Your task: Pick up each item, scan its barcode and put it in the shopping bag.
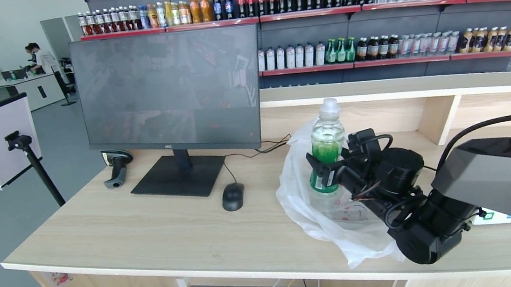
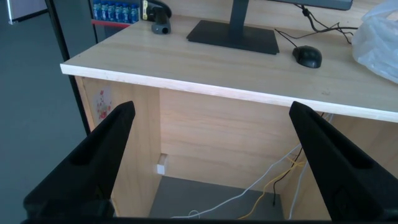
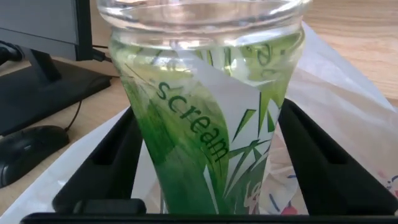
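Bottle (image 1: 327, 139) of clear drink, white-capped, stands upright with its long axis vertical. The right end effector (image 1: 329, 174) is opening around its green label band, one finger on each side. That label carries pale lettering and leaf shapes, with a white barcode patch low down. The shopping bag (image 1: 303, 204) lies open directly under and around the bottle, which already stands on it. The scanner (image 1: 117, 168) lies well apart, beyond the monitor (image 1: 168, 91) and mouse (image 1: 233, 196). The left end effector (image 2: 211, 168) hangs spread wide and empty, in front of the surface (image 1: 151, 233) edge.
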Robot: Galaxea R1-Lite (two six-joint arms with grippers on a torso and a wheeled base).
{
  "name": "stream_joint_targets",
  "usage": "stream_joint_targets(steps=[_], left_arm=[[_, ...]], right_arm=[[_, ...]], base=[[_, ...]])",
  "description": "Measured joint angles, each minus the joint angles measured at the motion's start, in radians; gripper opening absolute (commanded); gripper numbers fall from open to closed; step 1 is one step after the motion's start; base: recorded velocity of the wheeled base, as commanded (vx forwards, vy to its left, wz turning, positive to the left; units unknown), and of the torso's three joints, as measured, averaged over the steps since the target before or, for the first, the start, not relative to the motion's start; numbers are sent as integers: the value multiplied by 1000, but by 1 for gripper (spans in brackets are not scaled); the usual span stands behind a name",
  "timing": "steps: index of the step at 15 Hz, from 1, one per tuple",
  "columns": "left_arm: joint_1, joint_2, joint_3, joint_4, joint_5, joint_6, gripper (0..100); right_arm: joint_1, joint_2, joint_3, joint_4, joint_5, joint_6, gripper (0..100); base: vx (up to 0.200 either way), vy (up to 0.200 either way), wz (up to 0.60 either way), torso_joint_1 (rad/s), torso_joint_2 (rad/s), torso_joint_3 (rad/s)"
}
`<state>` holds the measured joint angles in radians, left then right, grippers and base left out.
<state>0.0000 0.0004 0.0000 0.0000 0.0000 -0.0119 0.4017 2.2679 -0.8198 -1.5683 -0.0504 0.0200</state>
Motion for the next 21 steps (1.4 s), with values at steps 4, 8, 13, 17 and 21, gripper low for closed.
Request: stream_joint_targets(steps=[4, 8, 13, 17, 21], left_arm=[[0, 0, -1, 0, 0, 0, 100], [0, 0, 0, 0, 0, 3, 100], [0, 0, 0, 1, 0, 4, 100], [0, 0, -1, 2, 0, 1, 100], [0, 0, -1, 2, 0, -1, 100]], right_arm=[[-4, -20, 20, -1, 0, 0, 100], [0, -99, 108, -1, -1, -1, 100], [13, -263, 256, 0, -2, -6, 100], [33, -417, 333, -2, -1, -3, 100], [43, -517, 407, -1, -1, 0, 100]], base=[[0, 0, 0, 0, 0, 0], [0, 0, 0, 0, 0, 0], [0, 0, 0, 0, 0, 0], [-50, 0, 0, 1, 1, 1], [-200, 0, 0, 6, 6, 4]])
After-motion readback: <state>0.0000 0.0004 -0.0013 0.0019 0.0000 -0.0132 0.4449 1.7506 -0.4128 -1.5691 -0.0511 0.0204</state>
